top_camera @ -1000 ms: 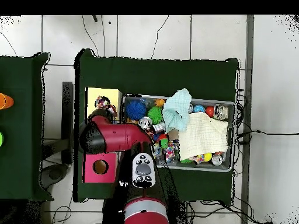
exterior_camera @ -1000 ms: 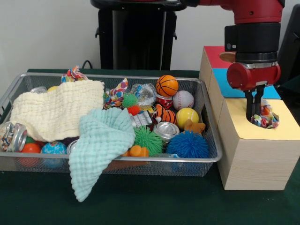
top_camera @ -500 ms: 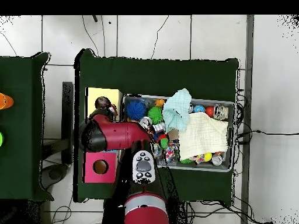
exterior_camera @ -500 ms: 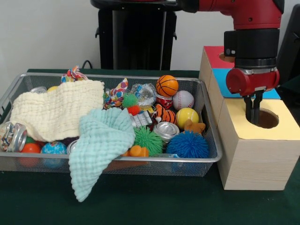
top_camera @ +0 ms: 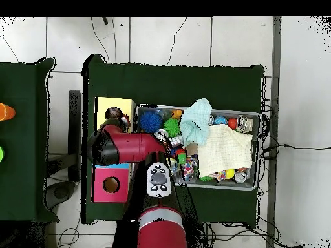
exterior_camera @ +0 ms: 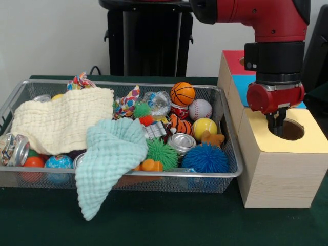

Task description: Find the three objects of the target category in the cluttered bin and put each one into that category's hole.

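The robot's black hand (exterior_camera: 277,123), fingers close together and empty, dips its fingertips into the yellow-topped wooden box's round hole (exterior_camera: 291,129).

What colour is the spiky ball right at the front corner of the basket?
The spiky ball is blue. The front view shows it best, beside a green one.

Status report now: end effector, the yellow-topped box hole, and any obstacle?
End effector empty, fingertips inside round hole in yellow-topped wooden box. Open or shut: shut. No toy visible at hole. Nothing blocking; wire mesh bin beside the box.
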{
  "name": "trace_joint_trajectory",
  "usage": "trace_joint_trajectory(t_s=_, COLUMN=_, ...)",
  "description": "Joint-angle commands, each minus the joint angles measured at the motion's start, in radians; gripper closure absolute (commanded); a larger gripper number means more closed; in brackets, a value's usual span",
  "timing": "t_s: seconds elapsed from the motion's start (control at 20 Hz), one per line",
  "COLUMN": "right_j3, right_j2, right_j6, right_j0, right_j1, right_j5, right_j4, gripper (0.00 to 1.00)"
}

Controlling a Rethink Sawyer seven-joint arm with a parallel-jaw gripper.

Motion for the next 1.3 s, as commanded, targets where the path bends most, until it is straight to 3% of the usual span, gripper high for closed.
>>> trace_joint_trajectory(t_s=0.05, right_j3=-0.007, right_j2=0.001, right_j6=0.188, right_j0=-0.014, right_j1=0.065, right_j5=0.081, right_j4=0.023, gripper=1.0)
trace_joint_trajectory(t_s=0.6, right_j3=0.035, right_j2=0.012, right_j6=0.2, right_j0=-0.018, right_j1=-0.008, right_j5=0.151, right_j4=0.046, gripper=1.0)
trace_joint_trajectory(t_s=0.85, right_j3=0.078, right_j2=0.044, right_j6=0.195, right_j0=-0.038, right_j1=-0.129, right_j5=0.268, right_j4=0.072, gripper=1.0)
trace_joint_trajectory(t_s=1.3, right_j3=0.073, right_j2=0.043, right_j6=0.196, right_j0=-0.04, right_j1=-0.162, right_j5=0.32, right_j4=0.086, gripper=1.0)
